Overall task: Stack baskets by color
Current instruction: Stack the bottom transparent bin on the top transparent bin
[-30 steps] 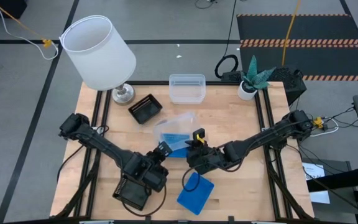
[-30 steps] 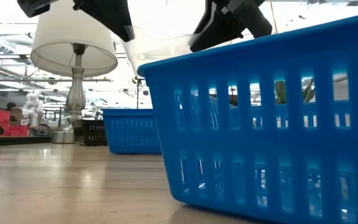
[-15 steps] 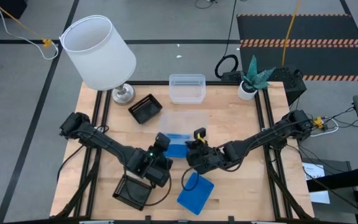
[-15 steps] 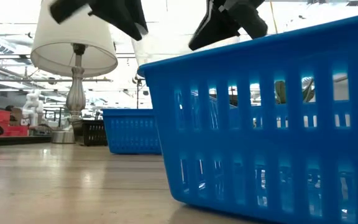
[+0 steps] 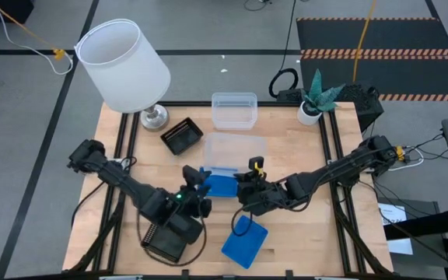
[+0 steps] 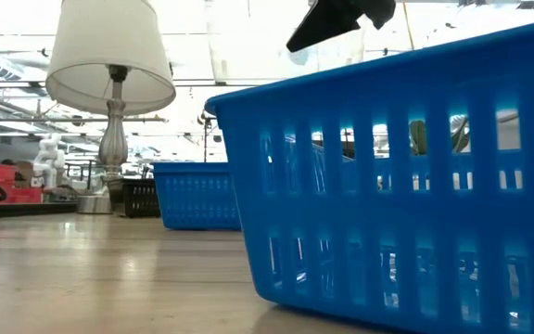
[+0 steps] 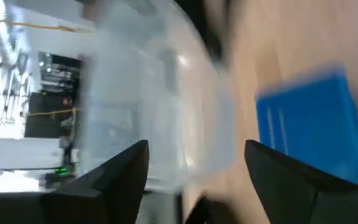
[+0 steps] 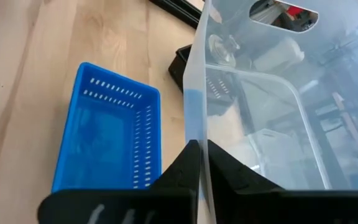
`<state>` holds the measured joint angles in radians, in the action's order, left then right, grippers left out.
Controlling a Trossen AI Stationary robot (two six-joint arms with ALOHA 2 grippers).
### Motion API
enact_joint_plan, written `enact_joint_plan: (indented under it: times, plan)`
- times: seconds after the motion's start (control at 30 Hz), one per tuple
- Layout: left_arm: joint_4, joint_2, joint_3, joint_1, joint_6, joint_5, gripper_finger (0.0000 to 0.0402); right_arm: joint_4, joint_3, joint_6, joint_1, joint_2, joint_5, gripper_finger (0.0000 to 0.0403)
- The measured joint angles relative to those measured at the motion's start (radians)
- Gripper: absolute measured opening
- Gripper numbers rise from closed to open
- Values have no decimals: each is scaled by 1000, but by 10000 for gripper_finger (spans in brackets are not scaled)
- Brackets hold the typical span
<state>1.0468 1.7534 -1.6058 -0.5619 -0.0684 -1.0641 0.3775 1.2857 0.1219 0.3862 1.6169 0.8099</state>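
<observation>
- Bare wood lies open along the table (image 5: 317,225) beside the right arm.
- A lamp (image 5: 124,66) blocks the far left corner, with a black basket (image 5: 182,135) just beside it.
- Blue baskets (image 5: 244,240) and both arms crowd the middle.

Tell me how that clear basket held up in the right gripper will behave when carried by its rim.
Probably light: the right gripper carries the clear basket by one thin wall. Gripped at an edge, it may sag or swing. It looks fairly stiff, since its walls keep their shape in the right wrist view. The smooth plastic could slip between the shut fingers.
</observation>
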Motion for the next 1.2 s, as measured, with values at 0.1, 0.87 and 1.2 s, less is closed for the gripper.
enact_joint_plan:
  times: [0.1,0.87,1.2]
  plan:
    - [-123,-27,-26,-18,8,-34,267,-2,0,-6,0,0,-3,4]
    - [-288,-23,77,206,23,410,236,-30,1,29,2,0,-107,4]
    - [-312,-22,97,244,15,489,187,-25,1,29,1,0,-105,4]
